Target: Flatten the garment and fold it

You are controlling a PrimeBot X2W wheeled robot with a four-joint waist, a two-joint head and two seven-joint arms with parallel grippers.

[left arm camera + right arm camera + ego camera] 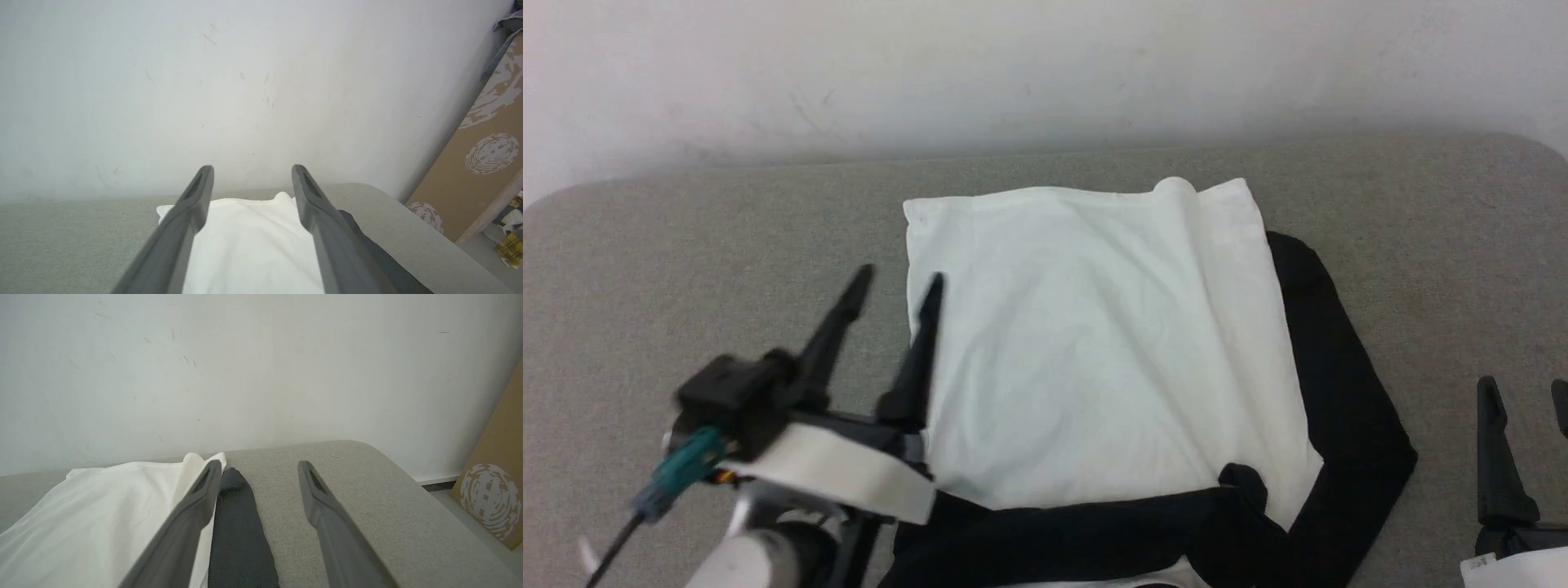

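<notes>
Shirt (pixel 1094 343) lies on the table (pixel 686 245) w/ black sleeve (pixel 1347 392) sticking out on R side. L claw (pixel 901 275) & R claw (pixel 1525 384) are both apart, empty. Best grab sleeve low, fold it in flat

Head camera sits high, tilted forward and down over the grey woven-fabric tabletop (pixel 686 245), with the plain white wall (pixel 1045 65) at top. Left wrist camera rides low and close, sighting along the left gripper (pixel 252 169) toward that wall. Right wrist camera does likewise along the right gripper (pixel 259 463), further right. All three share the white-bodied, black-sleeved shirt (pixel 1094 343). Both wrist views share the brown patterned board (pixel 482 163).
</notes>
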